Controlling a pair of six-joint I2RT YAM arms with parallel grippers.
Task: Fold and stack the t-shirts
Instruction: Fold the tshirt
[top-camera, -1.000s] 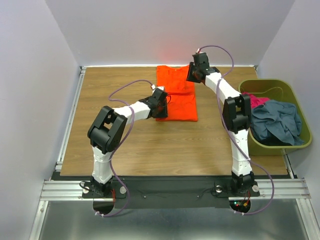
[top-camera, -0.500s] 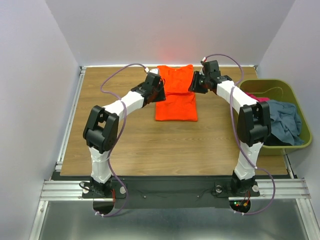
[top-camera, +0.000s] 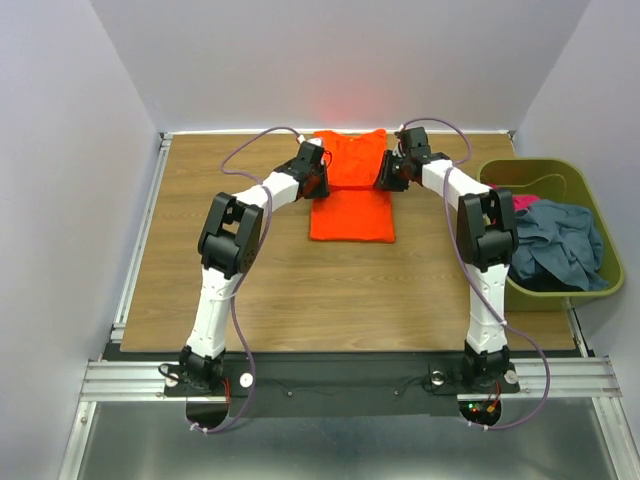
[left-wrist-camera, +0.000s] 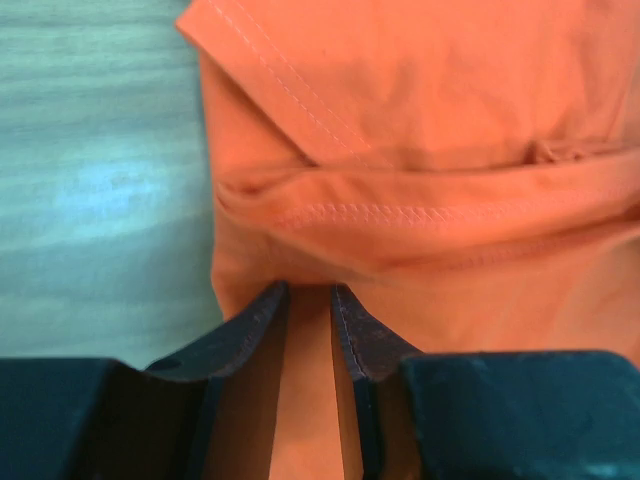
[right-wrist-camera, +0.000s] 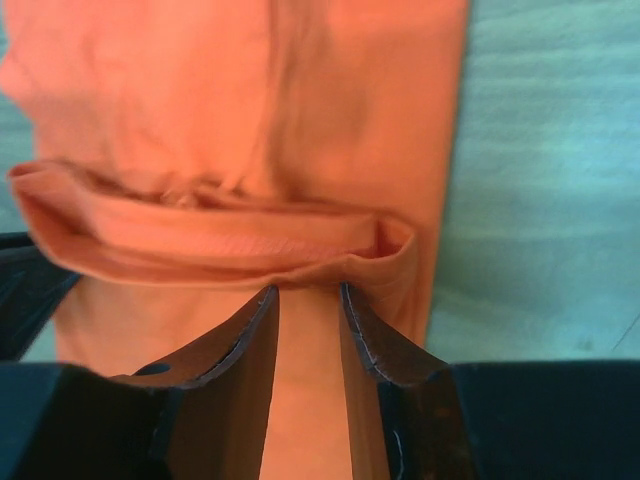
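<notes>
**A:** Which step are you on?

**B:** Folding the orange shirt (top-camera: 350, 190). It lies flat on the worktop (top-camera: 250, 280) toward the far edge, between my two arms. My left claw (top-camera: 318, 178) is at its left edge and my right claw (top-camera: 385, 176) at its right edge, both about halfway up the cloth.

**A:** Do the claws have hold of it?

**B:** I judge they do. In the left wrist view my left claw's jaws stand close together, only a narrow slot between them, and a doubled fold of orange cloth (left-wrist-camera: 420, 210) bunches right at the tips. The right wrist view shows the same: jaws nearly together, with a raised hem of the shirt (right-wrist-camera: 220, 240) pulled up at their tips. So each is pinched down on a side edge of the shirt, though the exact bite is hidden under the tips.

**A:** And the other shirts?

**B:** The blue-grey shirt (top-camera: 555, 245) and the pink shirt (top-camera: 512, 200) sit heaped in the green tub (top-camera: 540, 175) to my right, untouched, so most of the task remains.

**A:** What does the next move call for?

**B:** Both claws need to travel together, level and at one pace, carrying the gripped edges over the rest of the cloth. If one leads, I expect the fold to come out skewed. Then release and press it flat.
</notes>
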